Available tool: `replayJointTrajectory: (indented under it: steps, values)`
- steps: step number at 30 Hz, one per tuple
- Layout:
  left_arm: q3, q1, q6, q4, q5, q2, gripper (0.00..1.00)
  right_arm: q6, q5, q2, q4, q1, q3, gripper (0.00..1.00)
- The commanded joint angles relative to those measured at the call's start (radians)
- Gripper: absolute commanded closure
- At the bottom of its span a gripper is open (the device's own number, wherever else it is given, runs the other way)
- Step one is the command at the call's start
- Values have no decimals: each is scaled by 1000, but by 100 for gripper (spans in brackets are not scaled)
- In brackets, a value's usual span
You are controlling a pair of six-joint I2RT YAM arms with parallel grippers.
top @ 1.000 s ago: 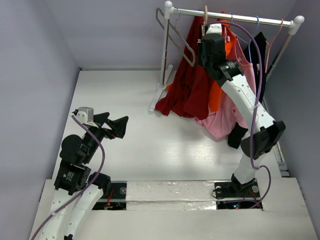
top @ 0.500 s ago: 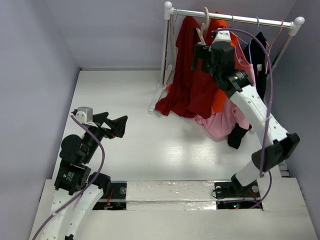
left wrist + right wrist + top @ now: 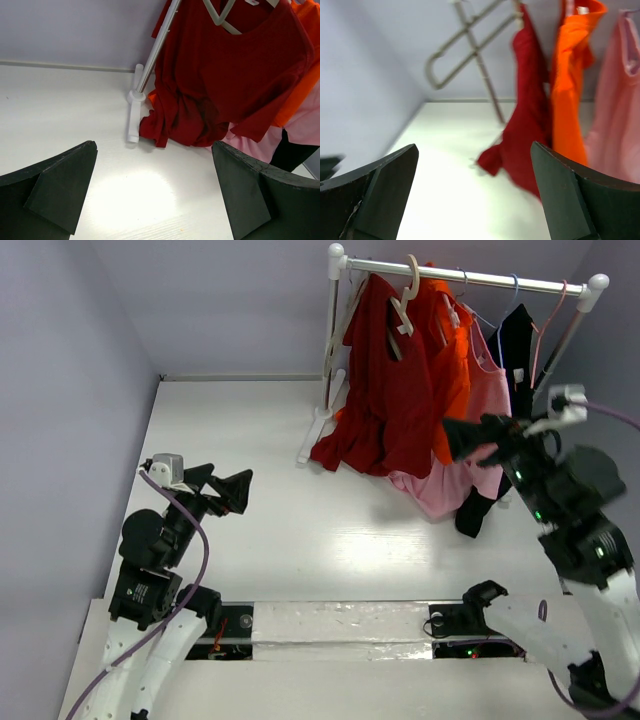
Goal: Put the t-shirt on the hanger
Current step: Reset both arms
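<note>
Maroon t-shirt (image 3: 395,390) hangs on cream hanger (image 3: 405,302) on the rail (image 3: 480,278), hem pooled on table (image 3: 280,530); left gripper (image 3: 228,483) and right gripper (image 3: 457,439) spread, empty; risk: lopsided drape may drag the collar off one hanger shoulder.

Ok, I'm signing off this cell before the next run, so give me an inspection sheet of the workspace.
Surface: white table, hem of the t-shirt resting on it.
Job's things: t-shirt hangs on the cream hanger, hooked over the rail.
Clutter: orange shirt, pink garment, black garment, spare grey-tan hanger.
Grippers: left pincer open, empty; right pincer open, empty, apart from the clothes.
Cables: purple cable on left arm, another on right.
Surroundings: lilac walls, nothing else seen.
</note>
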State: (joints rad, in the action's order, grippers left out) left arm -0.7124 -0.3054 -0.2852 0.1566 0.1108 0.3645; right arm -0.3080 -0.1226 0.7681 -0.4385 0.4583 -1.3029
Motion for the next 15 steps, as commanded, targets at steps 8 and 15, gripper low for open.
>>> replayJointTrajectory:
  steps: [8, 15]
  values:
    - [28, 6, 23, -104, -42, -73, 1, -52, 178, -521, -84, -3, 278, 0]
    - [41, 6, 27, -111, -72, -90, 1, -88, 83, -713, -149, -3, 401, 0]
